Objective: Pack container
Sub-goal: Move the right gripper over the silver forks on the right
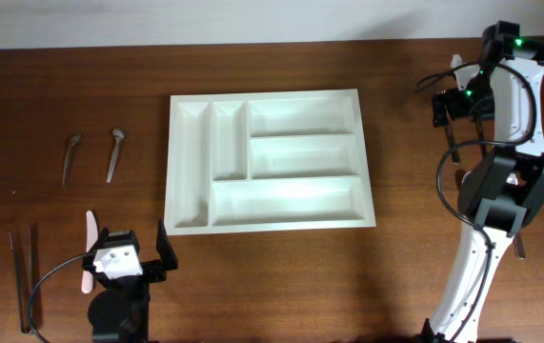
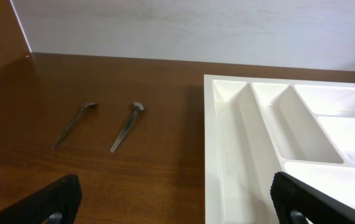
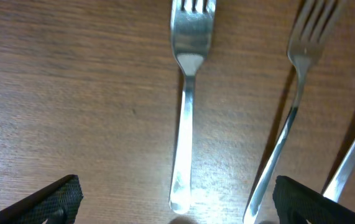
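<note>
The white tray lay in the middle of the table, every compartment empty, its long side running left to right between the two arms. The right gripper hung over the wood well off to the tray's right, fingers spread wide with nothing between them. Under it lay a fork, tines pointing away and handle running straight back into the gap, so its long axis crossed the closing line squarely. The handle's end sat about midway between the fingers. A second fork lay slanted just beside it, near the right-hand finger, and seemed the likeliest thing to snag. The left gripper, likewise spread wide and empty, sat much nearer the tray, by its near-left corner, with a spoon and a second spoon ahead to its left. For a first pick the right arm looked better placed, with the tray then to its left.
</note>
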`<state>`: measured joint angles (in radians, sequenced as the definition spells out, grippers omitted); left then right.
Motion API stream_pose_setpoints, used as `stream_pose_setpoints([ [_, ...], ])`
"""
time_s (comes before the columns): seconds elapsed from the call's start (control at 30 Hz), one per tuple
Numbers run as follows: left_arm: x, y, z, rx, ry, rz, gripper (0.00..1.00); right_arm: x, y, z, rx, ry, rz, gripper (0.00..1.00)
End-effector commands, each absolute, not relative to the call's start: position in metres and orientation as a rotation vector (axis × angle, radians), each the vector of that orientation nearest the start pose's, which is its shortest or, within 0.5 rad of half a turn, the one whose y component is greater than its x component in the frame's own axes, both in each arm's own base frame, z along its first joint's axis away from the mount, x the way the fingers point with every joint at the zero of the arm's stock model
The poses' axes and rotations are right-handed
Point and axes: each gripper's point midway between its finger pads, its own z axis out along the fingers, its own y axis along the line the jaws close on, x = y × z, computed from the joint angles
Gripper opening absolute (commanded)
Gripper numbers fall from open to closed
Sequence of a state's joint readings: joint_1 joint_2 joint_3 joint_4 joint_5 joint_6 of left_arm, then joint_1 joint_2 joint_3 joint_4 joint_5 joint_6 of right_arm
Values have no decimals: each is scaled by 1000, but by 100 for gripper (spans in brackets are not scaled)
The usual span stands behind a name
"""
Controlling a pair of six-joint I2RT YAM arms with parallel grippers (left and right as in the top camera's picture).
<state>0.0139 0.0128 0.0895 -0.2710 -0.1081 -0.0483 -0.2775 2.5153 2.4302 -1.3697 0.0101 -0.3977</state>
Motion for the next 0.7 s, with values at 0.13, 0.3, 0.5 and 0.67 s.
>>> stream_pose_setpoints([
  [0.13, 236, 19, 148, -113, 1756, 68, 99, 499, -137, 48, -250, 3028, -52, 99],
  [0.3, 236, 19, 148, -113, 1756, 68, 99, 494, -135, 27, -258, 3074, -27, 99],
  [0.5, 236, 19, 148, -113, 1756, 68, 99, 497, -136, 25, -263, 3066, -38, 99],
  [0.67, 236, 19, 148, -112, 1756, 68, 99, 501, -135, 22, -304, 3053, -44, 99],
])
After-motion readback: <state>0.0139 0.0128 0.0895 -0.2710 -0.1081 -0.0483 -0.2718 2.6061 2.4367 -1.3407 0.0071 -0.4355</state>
